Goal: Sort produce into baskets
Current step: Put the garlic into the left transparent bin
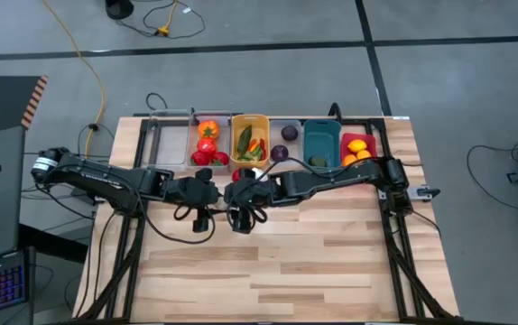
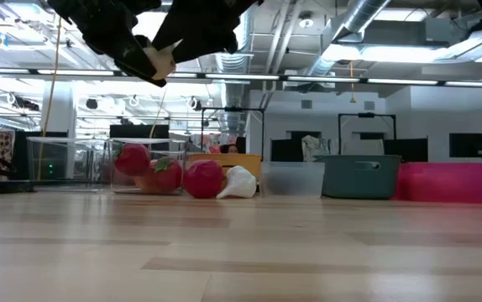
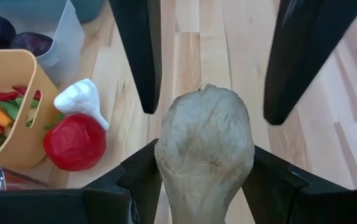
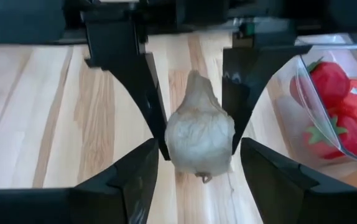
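Note:
My left gripper (image 1: 207,192) is shut on a pale grey-beige garlic bulb (image 3: 204,146), held above the middle of the table. My right gripper (image 1: 239,194) faces it from the table's right, open, with its fingers (image 3: 142,74) on either side of the bulb's far end and apart from it. The bulb also shows in the right wrist view (image 4: 200,134) and the low view (image 2: 162,62). A loose white garlic (image 3: 79,99) and a red tomato (image 3: 73,142) lie on the table by the orange-yellow basket (image 3: 13,81). My left gripper pinches the bulb's two sides (image 4: 173,135) between its two fingers (image 4: 138,87), coming from the table's left. The bulb's narrow neck end (image 3: 197,199) points back toward the left wrist, and its root end (image 4: 201,177) points toward my right gripper. The bulb is lifted clear of the table.
A row of baskets stands along the far edge: an empty clear one (image 1: 164,142), a clear one with tomatoes (image 1: 207,144), the orange-yellow one with chilies and greens (image 1: 250,140), a clear one with purple balls (image 1: 284,142), a teal one (image 1: 320,143) and a red one with citrus (image 1: 358,149).

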